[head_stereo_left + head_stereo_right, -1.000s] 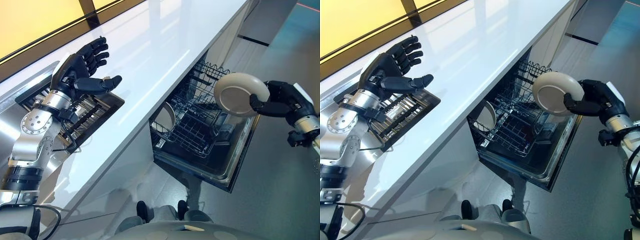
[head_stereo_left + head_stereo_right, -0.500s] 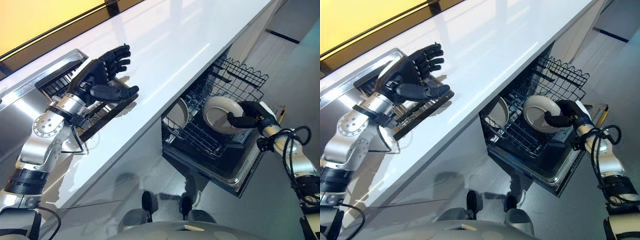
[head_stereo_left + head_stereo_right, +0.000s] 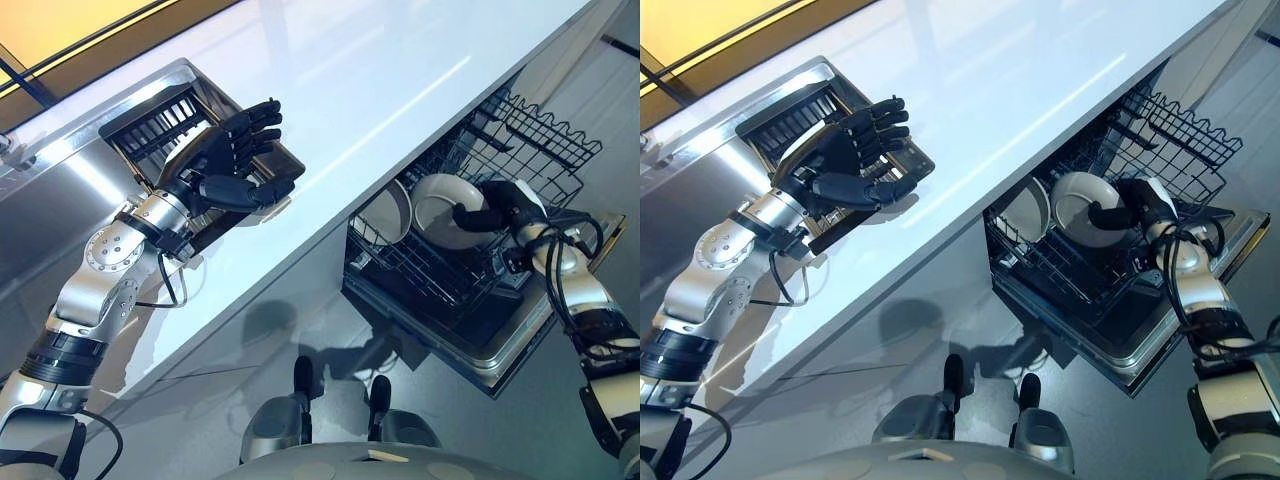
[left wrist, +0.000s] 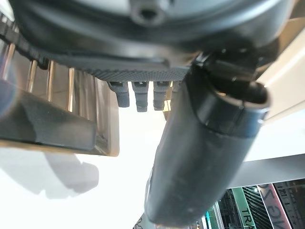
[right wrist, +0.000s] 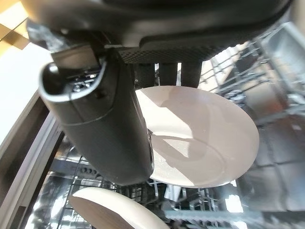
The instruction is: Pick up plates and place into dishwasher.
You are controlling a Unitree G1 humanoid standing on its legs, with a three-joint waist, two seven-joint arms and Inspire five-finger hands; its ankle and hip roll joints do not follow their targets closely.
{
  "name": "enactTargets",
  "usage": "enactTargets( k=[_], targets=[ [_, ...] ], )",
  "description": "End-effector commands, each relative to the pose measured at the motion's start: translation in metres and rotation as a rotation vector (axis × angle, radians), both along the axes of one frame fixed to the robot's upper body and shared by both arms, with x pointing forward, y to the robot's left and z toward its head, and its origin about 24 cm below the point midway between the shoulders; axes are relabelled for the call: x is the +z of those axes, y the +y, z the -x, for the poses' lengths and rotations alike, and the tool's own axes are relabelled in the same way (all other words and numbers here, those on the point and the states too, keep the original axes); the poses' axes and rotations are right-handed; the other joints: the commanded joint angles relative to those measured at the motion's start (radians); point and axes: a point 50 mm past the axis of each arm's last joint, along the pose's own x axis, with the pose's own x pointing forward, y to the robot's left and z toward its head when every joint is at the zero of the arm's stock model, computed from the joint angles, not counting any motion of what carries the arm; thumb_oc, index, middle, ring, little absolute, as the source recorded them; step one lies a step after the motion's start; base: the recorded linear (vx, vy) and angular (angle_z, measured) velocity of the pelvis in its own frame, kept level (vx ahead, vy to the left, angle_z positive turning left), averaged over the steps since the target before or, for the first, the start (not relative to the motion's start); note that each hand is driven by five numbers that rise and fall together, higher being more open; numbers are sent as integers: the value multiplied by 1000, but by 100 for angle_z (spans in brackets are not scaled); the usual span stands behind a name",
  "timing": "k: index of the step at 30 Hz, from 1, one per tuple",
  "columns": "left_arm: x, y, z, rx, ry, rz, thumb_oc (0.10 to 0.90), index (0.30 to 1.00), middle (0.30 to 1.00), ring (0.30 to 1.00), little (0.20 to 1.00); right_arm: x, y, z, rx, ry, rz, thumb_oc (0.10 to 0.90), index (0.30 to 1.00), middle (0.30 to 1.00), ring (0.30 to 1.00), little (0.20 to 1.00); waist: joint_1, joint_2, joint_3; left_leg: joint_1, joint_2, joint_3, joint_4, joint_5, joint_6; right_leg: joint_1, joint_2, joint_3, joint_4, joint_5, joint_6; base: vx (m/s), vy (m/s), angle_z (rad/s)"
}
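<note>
- We see the right hand [image 3: 505, 203] reached down into the open dishwasher [image 3: 480, 290], its thumb and fingers pinched on the rim of a white plate [image 3: 445, 207].
- In the right wrist view the thumb lies across the plate's near face while the fingers [image 5: 167, 72] curl behind its upper edge, so the plate [image 5: 200, 143] stands on edge between them.
- We find this plate inside the lower wire rack [image 3: 420, 270], just beside a second plate [image 3: 388, 212] already standing upright in the rack, nearer the counter.
- The far side of the same wire rack [image 3: 545, 135] is behind the right hand.
- The left hand [image 3: 225, 165] hangs over the white counter [image 3: 380, 70] by the dark drying rack [image 3: 165, 135], fingers spread and loosely straight, thumb out, holding nothing.
</note>
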Motion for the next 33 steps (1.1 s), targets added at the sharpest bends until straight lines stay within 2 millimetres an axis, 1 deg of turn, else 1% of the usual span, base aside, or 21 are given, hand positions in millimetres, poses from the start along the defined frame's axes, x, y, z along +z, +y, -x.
enactTargets(
  k=[1, 4, 9, 13, 18, 23, 24, 25, 26, 27, 28, 31, 32, 33],
  targets=[
    [72, -21, 5, -125, -342, 81, 800, 900, 900, 900, 900, 49, -6, -17, -55, -152, 124, 100, 300, 300, 300, 200, 11, 9, -9, 17, -43, -21, 1, -75, -6, -55, -14, -30, 110, -9, 17, -66, 2, 8],
    [75, -24, 4, -136, -356, 89, 800, 900, 900, 900, 900, 45, -9, -18, -70, -123, 96, 100, 300, 300, 300, 200, 16, 15, 7, 6, -43, -25, 2, -71, -8, -65, -15, -35, 118, -13, 13, -65, 1, 9],
    [78, -27, 4, -142, -369, 103, 800, 900, 900, 900, 900, 34, -9, -20, -73, -78, 79, 100, 300, 300, 300, 200, 19, 20, 22, 0, -43, -26, 2, -68, -8, -73, -16, -38, 126, -16, 11, -44, 4, 3],
    [80, -29, 5, -148, -376, 110, 800, 900, 900, 900, 900, 21, -6, -19, -67, -31, 82, 100, 300, 300, 300, 200, 23, 24, 30, -4, -43, -28, 3, -66, -9, -77, -19, -43, 132, -17, 11, -26, -8, 0],
    [81, -31, 6, -161, -388, 102, 800, 900, 900, 900, 900, 9, -3, -17, -74, 14, 78, 100, 300, 300, 300, 200, 24, 23, 34, -3, -43, -25, 2, -64, -10, -75, -20, -45, 129, -15, 12, -12, -9, 2],
    [81, -30, 8, -163, -387, 100, 800, 900, 900, 900, 900, -12, -7, -10, -96, 116, 84, 100, 300, 300, 300, 200, 22, 19, 28, 4, -40, -16, 1, -65, -13, -67, -21, -45, 122, -11, 17, 0, 0, 0],
    [81, -31, 8, -163, -385, 100, 800, 900, 900, 900, 900, -16, -8, -9, -97, 138, 91, 149, 342, 342, 342, 249, 22, 18, 26, 6, -39, -13, 1, -66, -12, -65, -21, -44, 121, -11, 17, 0, 0, 0],
    [81, -30, 8, -162, -383, 99, 800, 900, 900, 900, 900, -17, -8, -8, -98, 147, 91, 292, 465, 465, 465, 392, 21, 16, 25, 7, -38, -12, 1, -66, -13, -63, -21, -43, 120, -11, 18, 0, 0, 0],
    [80, -30, 8, -160, -380, 99, 800, 900, 900, 900, 900, -21, -9, -6, -100, 172, 115, 300, 472, 472, 472, 400, 20, 14, 21, 12, -37, -10, 1, -68, -12, -60, -20, -42, 119, -11, 18, 0, 0, 0],
    [80, -29, 8, -159, -378, 100, 800, 900, 900, 900, 900, -24, -10, -4, -104, 199, 168, 141, 335, 335, 335, 241, 19, 12, 19, 15, -36, -7, 1, -68, -12, -57, -20, -41, 119, -10, 19, 33, -7, 0],
    [80, -28, 9, -159, -377, 103, 800, 900, 900, 900, 900, -28, -14, -2, -111, 225, 214, 100, 300, 300, 300, 200, 18, 10, 17, 18, -36, -5, 1, -69, -13, -53, -20, -39, 116, -8, 21, 0, 0, 0],
    [79, -28, 10, -158, -372, 98, 800, 900, 900, 900, 900, -35, -24, 7, -137, 292, 277, 100, 300, 300, 300, 200, 14, 3, 8, 28, -34, 2, 1, -71, -13, -44, -19, -36, 110, -5, 24, 22, 3, -2],
    [79, -27, 11, -155, -372, 97, 800, 900, 900, 900, 900, -36, -26, 9, -142, 307, 259, 174, 364, 364, 364, 274, 13, 1, 6, 32, -33, 3, 1, -72, -13, -40, -18, -34, 110, -5, 25, 37, 10, -2],
    [79, -26, 11, -153, -372, 99, 800, 900, 900, 900, 900, -38, -28, 11, -155, 312, 246, 690, 806, 806, 806, 790, 12, 0, 4, 36, -32, 6, 1, -73, -13, -36, -19, -34, 108, -4, 26, 58, 14, -1]
  ],
)
